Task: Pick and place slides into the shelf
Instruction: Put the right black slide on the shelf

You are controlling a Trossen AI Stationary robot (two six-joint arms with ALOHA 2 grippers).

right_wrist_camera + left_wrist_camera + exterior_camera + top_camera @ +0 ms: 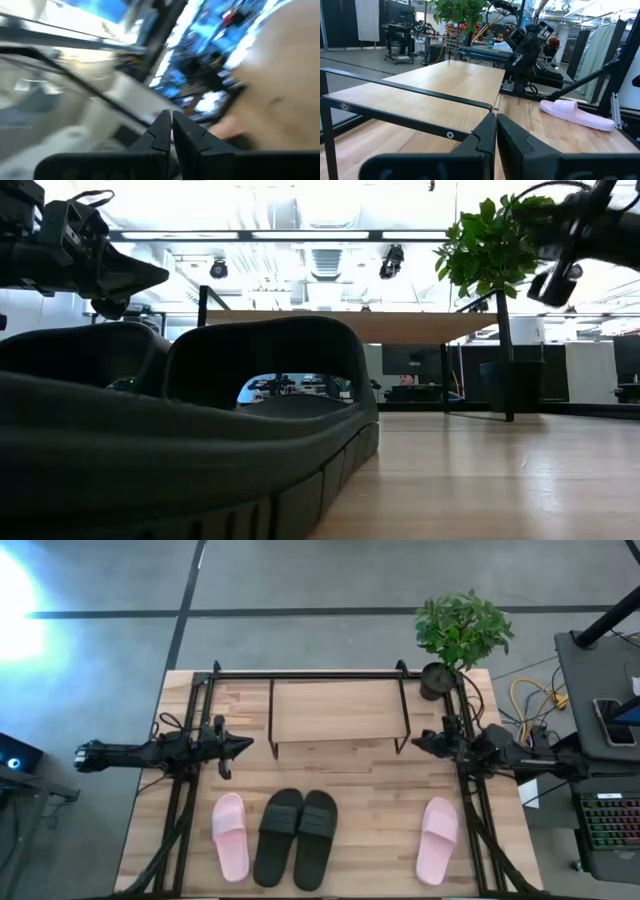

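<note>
Approach: open the clenched, empty left hand (pixel 246 745) wide, then straddle the pale pink rubber slide (pixel 230 834) by its strap

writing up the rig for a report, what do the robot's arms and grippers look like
Both arms are dark, near-black, slim and jointed, with thin black cables looping along them. The left gripper and right gripper each end in two flat, tapered dark fingers that narrow to a point. No markings are legible.

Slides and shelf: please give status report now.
Left tool shut, empty, beside shelf. Right tool shut, empty, opposite side. Four slides on table: pink, black pair, pink. Nothing blocking.
</note>
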